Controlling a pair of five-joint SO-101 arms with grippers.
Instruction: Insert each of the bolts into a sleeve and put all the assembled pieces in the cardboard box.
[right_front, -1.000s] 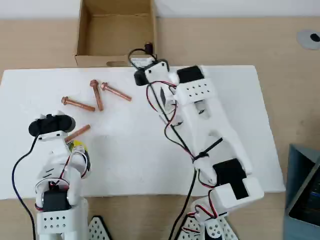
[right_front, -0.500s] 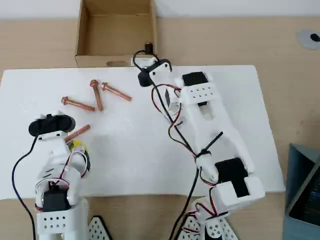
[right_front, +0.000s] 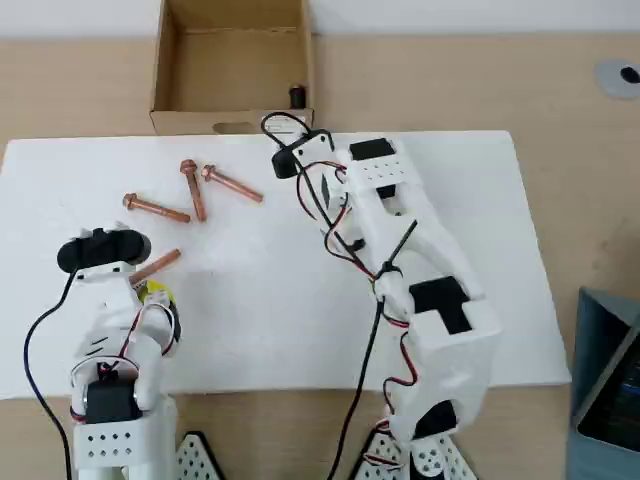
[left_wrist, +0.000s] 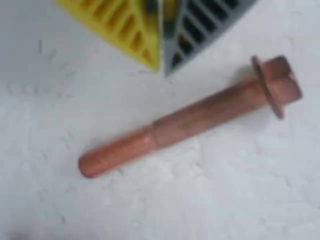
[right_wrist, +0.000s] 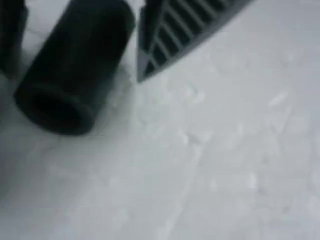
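White mat (right_front: 490, 180) open mid, L tool (left_wrist: 161, 62) tips together by bolt (left_wrist: 185, 120), R tool (right_wrist: 150, 55) at sleeve (right_wrist: 75, 65) nr far edge, grip unclear.

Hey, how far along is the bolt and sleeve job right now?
Done: nothing visibly assembled; four bare copper bolts lie on the white mat. A small dark piece sits in the open cardboard box's corner, unidentifiable. In hand: right gripper at a black cylindrical sleeve, left gripper above one bolt. Left: insertion and boxing of the four bolts.
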